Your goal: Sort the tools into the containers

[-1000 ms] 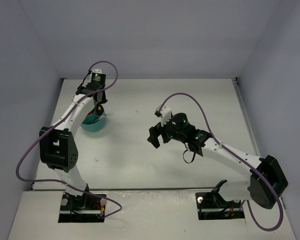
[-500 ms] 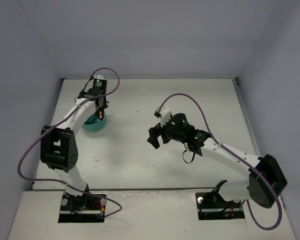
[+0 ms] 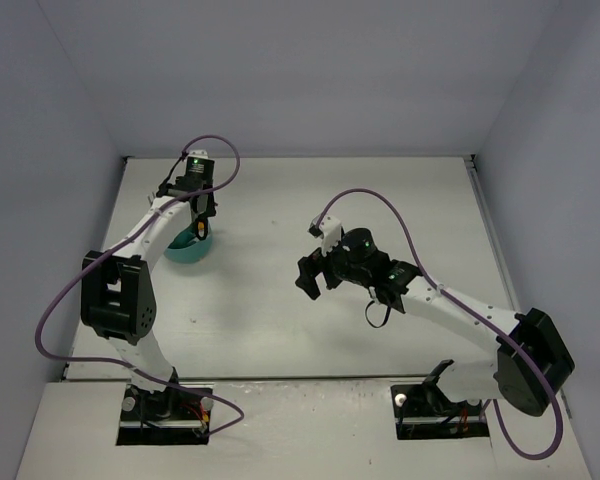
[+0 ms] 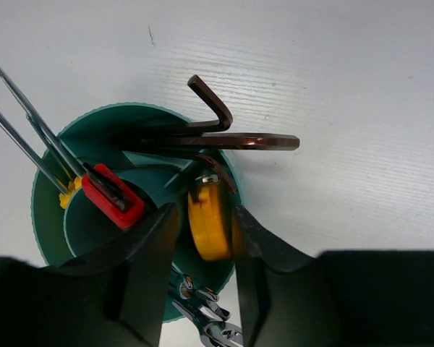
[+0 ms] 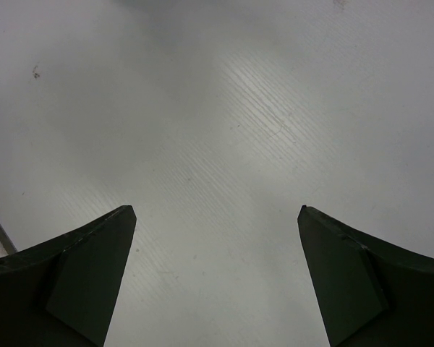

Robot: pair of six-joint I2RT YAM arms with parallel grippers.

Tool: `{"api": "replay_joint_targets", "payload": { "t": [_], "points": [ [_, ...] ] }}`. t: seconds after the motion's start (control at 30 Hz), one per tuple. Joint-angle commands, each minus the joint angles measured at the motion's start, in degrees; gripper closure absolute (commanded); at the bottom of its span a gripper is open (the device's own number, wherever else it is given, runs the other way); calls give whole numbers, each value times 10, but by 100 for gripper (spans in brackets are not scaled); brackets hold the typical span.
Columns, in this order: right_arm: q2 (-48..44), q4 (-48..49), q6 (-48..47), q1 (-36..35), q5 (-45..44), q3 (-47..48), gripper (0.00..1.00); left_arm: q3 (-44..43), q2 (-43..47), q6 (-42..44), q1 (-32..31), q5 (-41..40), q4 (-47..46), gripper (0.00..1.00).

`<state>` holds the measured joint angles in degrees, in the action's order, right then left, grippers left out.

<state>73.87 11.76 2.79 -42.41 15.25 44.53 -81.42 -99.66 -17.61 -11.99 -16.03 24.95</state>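
Note:
The teal tub (image 3: 188, 250) stands at the far left of the table. In the left wrist view the tub (image 4: 49, 170) holds a red-and-black folding knife (image 4: 113, 196), thin screwdriver shafts (image 4: 30, 124), dark hex keys (image 4: 215, 116) sticking out over its rim, and silver wrenches (image 4: 202, 325). My left gripper (image 3: 198, 230) is right over the tub. It (image 4: 202, 220) is opening around a yellow tape measure in the tub. My right gripper (image 3: 306, 280) hovers mid-table, and it (image 5: 217, 217) is wide open and empty over bare tabletop.
White table (image 3: 380, 200) with grey walls on three sides. Purple cables loop from both arms. No loose tools show on the tabletop in the top view.
My left gripper moved a little down onto the tub one second ago, then stayed in place. The right arm has hardly moved.

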Motion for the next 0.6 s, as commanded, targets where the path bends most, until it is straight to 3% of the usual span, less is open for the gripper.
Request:
{"api": "replay_joint_targets", "payload": {
  "t": [0.0, 0.3, 0.57],
  "points": [
    [-6, 33, -8, 0, 1, 6, 7, -6, 31, 6, 0, -1, -22, 65],
    [-15, 30, -3, 0, -18, 7, 6, -26, 88, -13, -4, 56, -8, 59],
    [-91, -11, 33, 15, -121, 27, 0, -80, 205, -15, -45, 83, 67, 49]
  ]
}}
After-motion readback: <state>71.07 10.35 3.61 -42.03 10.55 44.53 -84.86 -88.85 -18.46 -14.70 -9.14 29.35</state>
